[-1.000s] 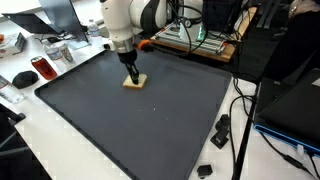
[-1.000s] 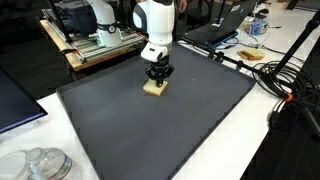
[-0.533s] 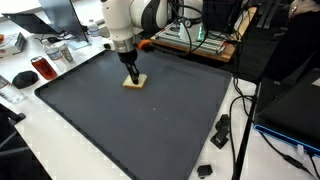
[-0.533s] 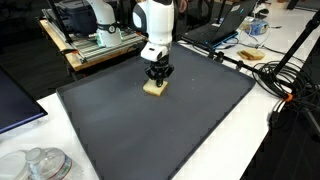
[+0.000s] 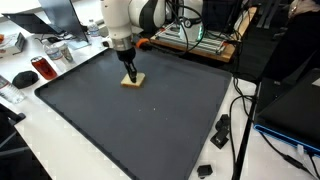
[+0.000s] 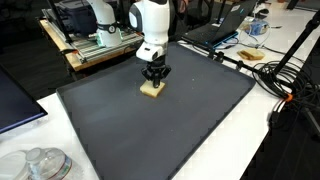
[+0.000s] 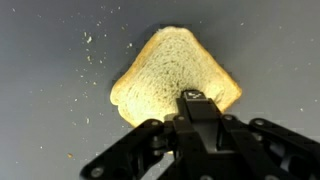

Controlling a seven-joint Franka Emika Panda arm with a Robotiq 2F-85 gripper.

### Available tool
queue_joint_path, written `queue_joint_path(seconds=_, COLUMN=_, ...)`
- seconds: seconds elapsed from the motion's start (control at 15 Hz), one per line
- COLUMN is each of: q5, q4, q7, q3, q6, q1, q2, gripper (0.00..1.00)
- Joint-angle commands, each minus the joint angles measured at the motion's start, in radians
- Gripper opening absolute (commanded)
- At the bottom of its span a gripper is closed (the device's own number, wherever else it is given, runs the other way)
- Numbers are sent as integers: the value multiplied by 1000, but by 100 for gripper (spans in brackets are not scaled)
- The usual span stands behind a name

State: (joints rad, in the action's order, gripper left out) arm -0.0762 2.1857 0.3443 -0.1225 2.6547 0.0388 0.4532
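Gripper (image 6: 153,80) over bread slice (image 7: 175,85) on dark mat (image 5: 150,130).
Jaw opening cannot be told; mat lies open toward every edge.

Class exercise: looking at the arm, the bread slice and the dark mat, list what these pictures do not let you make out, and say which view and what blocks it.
- Wrist view: the black gripper covers the near edge of the tan bread slice; finger contact is hidden.
- Both exterior views: the gripper is too small to tell whether it is open or shut.
- Exterior view: the dark grey mat is cut off at the bottom edge.
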Motion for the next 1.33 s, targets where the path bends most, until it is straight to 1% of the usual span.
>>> queue_joint_path(seconds=0.0, q5=20, q4=55, q7=-11, q3=-14, q6=18, q1=-1, q2=-58, gripper=5)
queue_joint_path(seconds=0.6, q5=51, q4=86, q7=1, q3=-27, q6=-16, q1=5, q2=-129, gripper=5)
queue_joint_path(seconds=1.27, q5=109, q4=86, q7=15, q3=-34, q6=-88, q1=3, q2=-168, gripper=5)
